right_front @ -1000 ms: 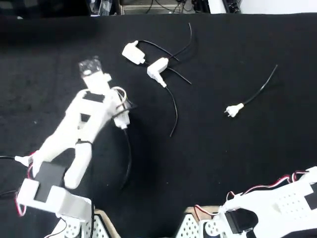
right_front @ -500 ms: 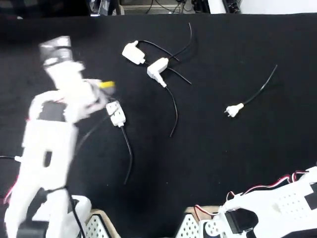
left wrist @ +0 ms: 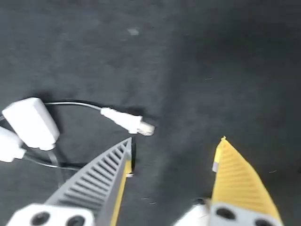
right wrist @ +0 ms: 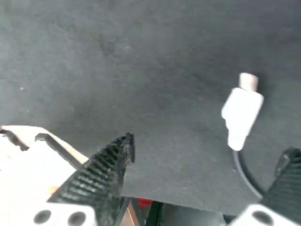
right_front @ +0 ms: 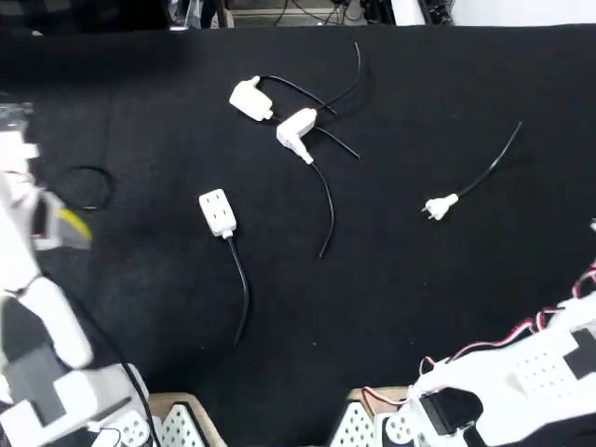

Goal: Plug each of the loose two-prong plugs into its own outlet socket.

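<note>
Swung clear of the middle of the bench (right_front: 391, 307), the left arm (right_front: 37, 317) now stands at the far left edge, where a second ago it was bent over the outlet socket (right_front: 217, 212). That socket lies alone on the black cloth, its cable trailing toward the near edge. It sits slightly left of where it lay under the arm a second ago. The right arm (right_front: 521, 382) has shifted a little at the near right corner.

The left gripper (left wrist: 175, 140) has its fingers partly open — one grey, one yellow — with nothing between them but cloth. The right gripper (right wrist: 208, 147) also has its black fingers apart and holds nothing.

The loose plug (right_front: 440, 207) rests well to the right of the socket, its thin cable running up and away to the right — it touches neither arm. In the right wrist view a different plug lies on the cloth beyond the parted fingers.

Toward the back, the rear white connector (right_front: 250, 98) and the angled white connector (right_front: 298, 130) lie close together with their dark cables crossing.
</note>
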Controlling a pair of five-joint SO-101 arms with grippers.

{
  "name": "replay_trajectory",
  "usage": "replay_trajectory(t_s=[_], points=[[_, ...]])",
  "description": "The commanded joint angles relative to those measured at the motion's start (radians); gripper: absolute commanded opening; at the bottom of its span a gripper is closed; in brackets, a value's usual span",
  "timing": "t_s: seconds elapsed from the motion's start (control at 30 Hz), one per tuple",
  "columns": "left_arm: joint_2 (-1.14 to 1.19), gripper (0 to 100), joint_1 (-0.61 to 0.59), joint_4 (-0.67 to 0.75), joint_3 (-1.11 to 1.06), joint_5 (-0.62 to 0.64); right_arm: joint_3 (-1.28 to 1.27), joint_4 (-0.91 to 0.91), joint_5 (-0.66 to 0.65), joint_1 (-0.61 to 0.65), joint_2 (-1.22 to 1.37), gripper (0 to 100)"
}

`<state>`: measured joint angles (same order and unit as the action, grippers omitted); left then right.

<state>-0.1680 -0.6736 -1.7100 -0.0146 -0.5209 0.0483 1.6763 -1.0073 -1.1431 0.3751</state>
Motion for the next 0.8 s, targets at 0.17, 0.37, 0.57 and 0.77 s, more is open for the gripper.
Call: replay_trajectory(t_s=[0.17, 0.37, 0.57, 0.77], points=[[0.242, 24, -0.134, -0.018, 0.102, -0.511, 0.007, -0.002, -0.005, 0.014, -0.050, 44.5], [0.393, 22, -0.125, -0.012, 0.111, -0.629, 0.007, -0.002, -0.003, 0.008, -0.050, 44.5], [0.477, 22, -0.160, -0.012, 0.102, -0.483, 0.007, 0.003, -0.003, 0.025, -0.050, 44.5], [0.519, 22, -0.166, -0.003, 0.107, -0.520, 0.047, -0.009, -0.028, 0.038, -0.051, 44.5]])
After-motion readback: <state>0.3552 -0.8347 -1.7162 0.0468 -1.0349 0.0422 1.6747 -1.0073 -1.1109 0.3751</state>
